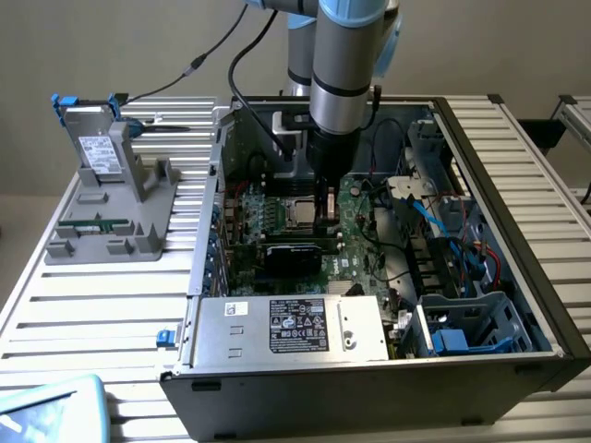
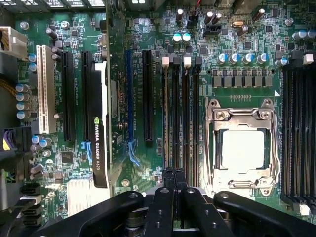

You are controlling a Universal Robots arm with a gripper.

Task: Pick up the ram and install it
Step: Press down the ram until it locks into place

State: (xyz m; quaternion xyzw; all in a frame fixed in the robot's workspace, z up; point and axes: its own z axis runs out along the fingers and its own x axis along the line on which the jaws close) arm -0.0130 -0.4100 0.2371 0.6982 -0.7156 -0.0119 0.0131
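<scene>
The gripper [image 1: 324, 205] is seen lowered inside the open computer case [image 1: 517, 198], clenched, with its black fingers [image 2: 175, 190] pressed together above the motherboard [image 2: 148, 29], beside the CPU socket [image 2: 241, 150]. From the wrist view it cannot be told whether a thin board is pinched between them. Just ahead of the fingertips run four memory slots [image 2: 180, 113], near the socket. A graphics card [image 2: 100, 143] marked "NVIDIA QUADRO K620" stands in a slot. A ram [image 1: 92, 224] stick is seen lying in the grey holder [image 1: 111, 231] on the table at the exterior view's left, behind which a grey drive [image 1: 94, 152] with a white sticker stands upright. The power supply [image 1: 286, 328] carries a black label, its print too small to be read
</scene>
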